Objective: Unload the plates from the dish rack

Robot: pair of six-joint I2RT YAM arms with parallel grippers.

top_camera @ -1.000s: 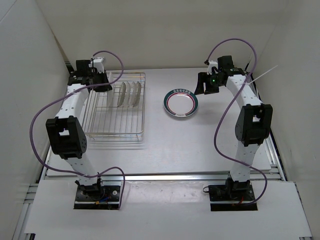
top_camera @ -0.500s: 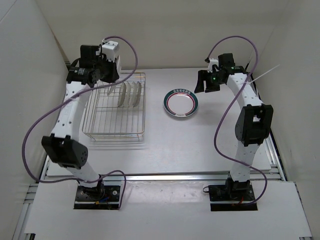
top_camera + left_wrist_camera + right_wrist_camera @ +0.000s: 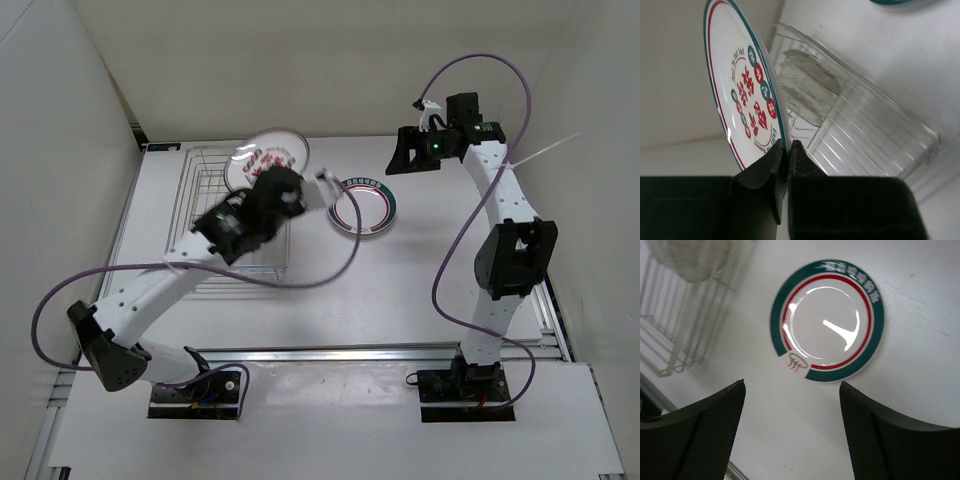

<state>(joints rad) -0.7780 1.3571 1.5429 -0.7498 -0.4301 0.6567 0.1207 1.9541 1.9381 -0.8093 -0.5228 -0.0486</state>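
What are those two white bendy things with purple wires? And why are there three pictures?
Those are two robot arms, and each ends in a two-finger gripper. The wide picture comes from a camera up high, looking down on the table. The other two come from small cameras on the arms' wrists. The left gripper pinches the rim of a red-marked plate, held up over the silver dish rack. Clear glass plates stand in that rack. The right gripper is open and empty, hovering above a green-rimmed plate lying flat on the table.
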